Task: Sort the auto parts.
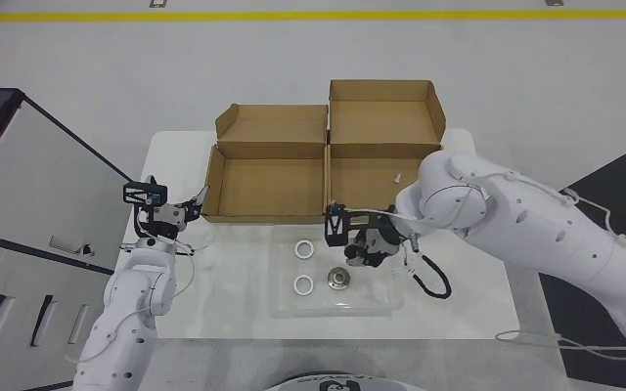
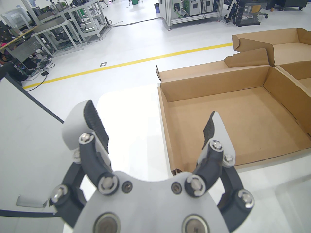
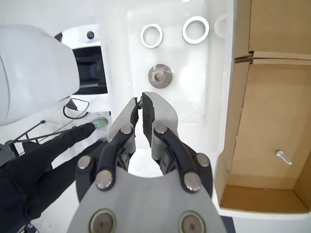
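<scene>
The left gripper is hovering, jaws spread, beside the left cardboard box. Two white rings and a metal hub are lying in the clear tray. The right wrist view is revealing the right gripper pinching a dark threaded part above it. A bolt is lying in the right box.

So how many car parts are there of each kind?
White rings: 2
Round metal part: 1
Small bolts: 2, one in the cardboard box, one in the right pincer
Total: 5
</scene>
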Robot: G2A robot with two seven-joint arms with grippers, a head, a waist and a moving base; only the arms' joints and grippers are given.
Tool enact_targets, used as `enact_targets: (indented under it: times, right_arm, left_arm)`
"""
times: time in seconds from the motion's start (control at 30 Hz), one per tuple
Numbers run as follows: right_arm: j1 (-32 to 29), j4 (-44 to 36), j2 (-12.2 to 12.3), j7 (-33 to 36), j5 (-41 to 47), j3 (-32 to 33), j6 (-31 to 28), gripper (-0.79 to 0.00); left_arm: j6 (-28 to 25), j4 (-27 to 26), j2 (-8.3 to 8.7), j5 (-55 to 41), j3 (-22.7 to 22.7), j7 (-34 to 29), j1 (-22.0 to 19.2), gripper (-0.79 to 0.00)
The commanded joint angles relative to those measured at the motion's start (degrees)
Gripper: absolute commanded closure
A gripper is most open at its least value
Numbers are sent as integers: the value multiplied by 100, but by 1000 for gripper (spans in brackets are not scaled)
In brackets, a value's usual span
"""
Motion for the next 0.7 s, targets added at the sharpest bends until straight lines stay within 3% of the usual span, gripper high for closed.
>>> enact_targets:
  times: [0.0,0.37,0.67]
  right_arm:
    - [-92,-16,78,-166,109,169,-30,0]
    - [-998,256,610,-1406,968,1290,-618,0]
    - [-1775,464,996,-1883,1956,2206,-1469,0]
  left_arm:
    - [0,0,0,0,0,0,0,-785]
    - [0,0,0,0,0,0,0,-785]
    - [0,0,0,0,0,0,0,-785]
